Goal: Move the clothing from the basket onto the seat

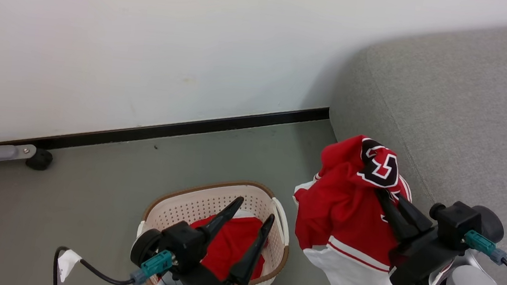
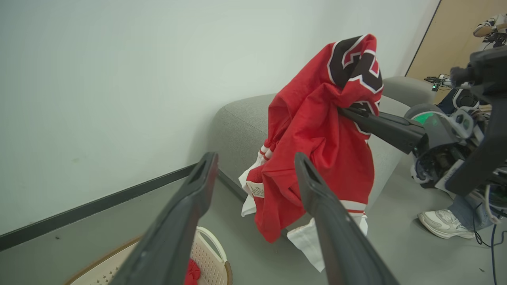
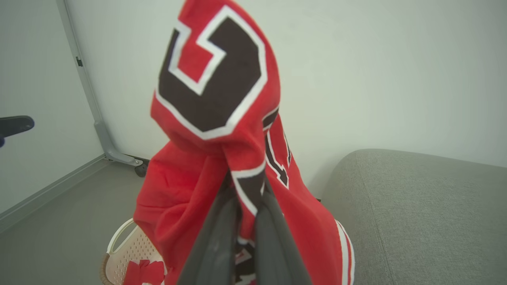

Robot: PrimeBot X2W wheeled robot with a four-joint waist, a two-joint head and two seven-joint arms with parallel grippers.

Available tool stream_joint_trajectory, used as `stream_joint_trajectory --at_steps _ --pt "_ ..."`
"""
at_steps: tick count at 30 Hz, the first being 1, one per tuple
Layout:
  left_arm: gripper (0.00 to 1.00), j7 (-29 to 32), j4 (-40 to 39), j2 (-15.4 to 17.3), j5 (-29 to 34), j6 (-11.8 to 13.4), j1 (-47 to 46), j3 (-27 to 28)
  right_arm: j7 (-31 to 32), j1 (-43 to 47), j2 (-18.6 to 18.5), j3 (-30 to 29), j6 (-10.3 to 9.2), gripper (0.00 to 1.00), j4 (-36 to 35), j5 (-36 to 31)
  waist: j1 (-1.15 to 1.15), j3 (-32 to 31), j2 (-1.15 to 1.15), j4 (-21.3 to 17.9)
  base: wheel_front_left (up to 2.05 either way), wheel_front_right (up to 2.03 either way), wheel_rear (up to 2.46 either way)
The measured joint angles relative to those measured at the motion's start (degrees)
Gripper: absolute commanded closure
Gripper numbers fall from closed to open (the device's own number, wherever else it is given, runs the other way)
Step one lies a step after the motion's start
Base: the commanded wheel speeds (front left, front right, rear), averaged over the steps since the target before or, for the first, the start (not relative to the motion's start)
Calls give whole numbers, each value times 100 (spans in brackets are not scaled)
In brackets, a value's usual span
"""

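A red jersey (image 1: pixel 345 207) with black, white-edged lettering and white trim hangs in the air beside the grey seat (image 1: pixel 470 112). My right gripper (image 1: pixel 381 194) is shut on it near its top; the same grip shows in the right wrist view (image 3: pixel 247 190), and the jersey (image 2: pixel 317 130) also shows from the left wrist. The cream basket (image 1: pixel 257 198) with a brown rim stands on the floor and holds more red clothing (image 1: pixel 230 242). My left gripper (image 1: pixel 254 207) hovers open over the basket, nothing between its fingers (image 2: pixel 190 206).
A white wall with a black skirting strip (image 1: pixel 180 128) runs behind the basket. A grey metal leg on a castor (image 1: pixel 38 159) stands at the left. A person's white shoe (image 2: pixel 445 223) rests on the floor to the right.
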Motion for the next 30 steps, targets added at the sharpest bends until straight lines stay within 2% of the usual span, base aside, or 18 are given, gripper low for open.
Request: stream_joint_trajectory --at_steps 12,30 --pt "0 -49 86 -105 1 -43 -18 -90 0 219 -90 -272 0 100 -170 -99 0 120 0 -329 0 0 0" --pt "0 -99 201 -144 42 -100 -94 -245 0 322 -183 -922 -7 100 -336 -137 0 314 0 -392 0 0 0"
